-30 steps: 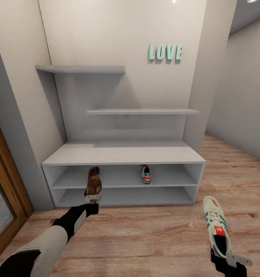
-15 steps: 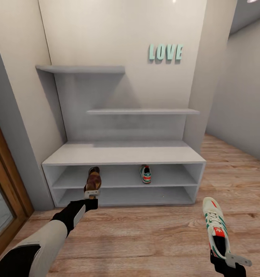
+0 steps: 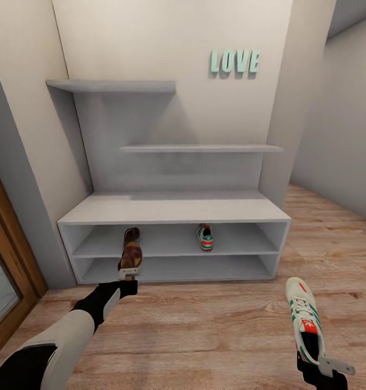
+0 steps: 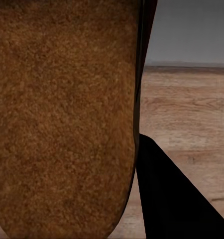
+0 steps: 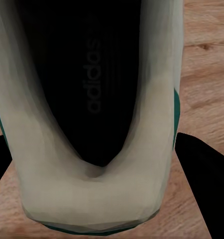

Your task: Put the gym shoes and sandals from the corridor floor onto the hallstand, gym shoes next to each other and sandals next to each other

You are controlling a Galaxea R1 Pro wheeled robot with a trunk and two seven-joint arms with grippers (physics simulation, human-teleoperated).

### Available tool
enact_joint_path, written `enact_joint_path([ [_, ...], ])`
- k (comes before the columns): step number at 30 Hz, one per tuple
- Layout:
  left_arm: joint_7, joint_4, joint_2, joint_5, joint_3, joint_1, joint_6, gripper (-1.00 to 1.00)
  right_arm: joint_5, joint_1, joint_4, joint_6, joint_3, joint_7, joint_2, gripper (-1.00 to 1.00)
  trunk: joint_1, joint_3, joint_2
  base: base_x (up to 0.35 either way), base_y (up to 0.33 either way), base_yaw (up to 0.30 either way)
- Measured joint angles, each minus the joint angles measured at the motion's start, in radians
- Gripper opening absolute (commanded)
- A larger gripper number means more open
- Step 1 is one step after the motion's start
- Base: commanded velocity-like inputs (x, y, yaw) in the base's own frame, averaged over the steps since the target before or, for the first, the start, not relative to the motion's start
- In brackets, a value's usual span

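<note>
Sandal (image 3: 132, 253), dark brown: grasped at its heel by the left gripper (image 3: 129, 275), long axis pointing into the hallstand (image 3: 174, 212), toe at the front edge of the upper shelf level, left part. Judged: a short forward reach seats it.

Gym shoe (image 3: 305, 322), white with green stripes: grasped at the heel by the right gripper (image 3: 326, 369), held over the corridor floor (image 3: 204, 325), well short of the hallstand, toe toward it.

Second gym shoe (image 3: 205, 238): on the hallstand's upper shelf level, right of centre. Left arm is nearer it.
</note>
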Motion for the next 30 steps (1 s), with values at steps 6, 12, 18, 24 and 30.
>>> enact_joint_path([
  [6,0.001,0.0,0.001,0.0,0.0,0.0,0.0,-1.0,0.0,0.0,0.0,0.0,0.0,0.0,0.0,-1.0,0.023,-0.028,-0.042,0.0,0.0,-0.003],
  [12,0.001,0.0,0.002,0.0,0.001,-0.001,0.0,-1.0,0.002,0.0,0.0,0.0,0.002,0.0,0.001,-1.0,0.046,-0.056,-0.084,0.0,0.0,-0.091],
  [18,0.003,0.0,0.002,-0.001,-0.001,0.008,-0.001,-1.0,0.008,0.0,0.004,-0.001,0.003,0.0,0.002,-1.0,0.05,-0.066,-0.092,0.0,0.0,-0.038],
  [24,0.004,0.0,0.001,0.0,-0.001,0.008,-0.002,-1.0,0.008,0.0,0.004,0.0,0.003,0.0,0.002,-1.0,0.05,-0.066,-0.092,0.103,-0.009,-0.001],
  [30,0.004,0.0,0.001,0.0,0.0,0.009,-0.002,-1.0,0.008,0.0,0.003,0.0,0.002,0.0,0.001,-1.0,0.05,-0.066,-0.092,0.276,-0.061,0.0],
])
